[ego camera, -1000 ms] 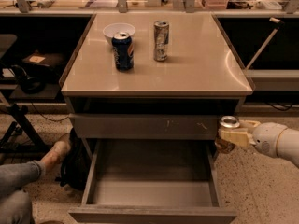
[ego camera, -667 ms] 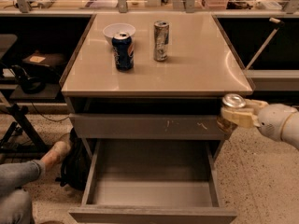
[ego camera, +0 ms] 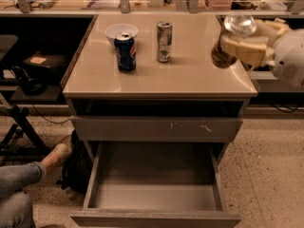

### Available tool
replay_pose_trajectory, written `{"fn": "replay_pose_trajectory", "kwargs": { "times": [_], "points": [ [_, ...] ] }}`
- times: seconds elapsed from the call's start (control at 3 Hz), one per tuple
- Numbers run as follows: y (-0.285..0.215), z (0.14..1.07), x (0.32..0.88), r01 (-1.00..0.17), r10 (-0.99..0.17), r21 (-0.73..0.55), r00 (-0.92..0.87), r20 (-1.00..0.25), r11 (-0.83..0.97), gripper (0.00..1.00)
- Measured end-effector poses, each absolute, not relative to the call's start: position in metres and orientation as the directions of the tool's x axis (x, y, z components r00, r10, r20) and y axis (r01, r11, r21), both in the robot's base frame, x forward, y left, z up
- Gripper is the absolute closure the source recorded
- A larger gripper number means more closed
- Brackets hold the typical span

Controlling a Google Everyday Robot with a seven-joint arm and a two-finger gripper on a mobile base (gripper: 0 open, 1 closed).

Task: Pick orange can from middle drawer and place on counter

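Gripper is hanging over the right-hand edge of the counter, fingers clamping round the orange can; the can is riding tilted in the grip, silver top uppermost, clear of the surface and not resting on anything. Middle drawer is standing pulled out below, floor showing bare, so the pick reads as done and the lift out of the drawer as finished. What is remaining, by the look of it: carrying the can inboard from the edge, lowering it upright onto the counter, letting go. Room is looking generous, with the right half and the whole front strip of the counter lying free. The dark blue can, the tall silver can and the white bowl are sitting in the left and middle rear, well apart from the gripper. The thin right edge is the thing to be watching, since a can set down too near it could be tipping off. Scratched drawer front is sitting closed between counter and open drawer. A person's leg is showing at lower left, away from the arm
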State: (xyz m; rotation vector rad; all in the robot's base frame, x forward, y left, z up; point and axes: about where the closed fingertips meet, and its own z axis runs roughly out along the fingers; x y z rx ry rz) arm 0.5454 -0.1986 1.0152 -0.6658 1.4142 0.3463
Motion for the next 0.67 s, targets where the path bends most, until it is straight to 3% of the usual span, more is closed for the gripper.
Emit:
{"fn": "replay_pose_trajectory", "kwargs": {
  "times": [0.67],
  "points": [
    [-0.194,1.013,0.564,-0.586,-0.195,-0.252,0.159,-0.968,0.770,1.00]
  ]
}}
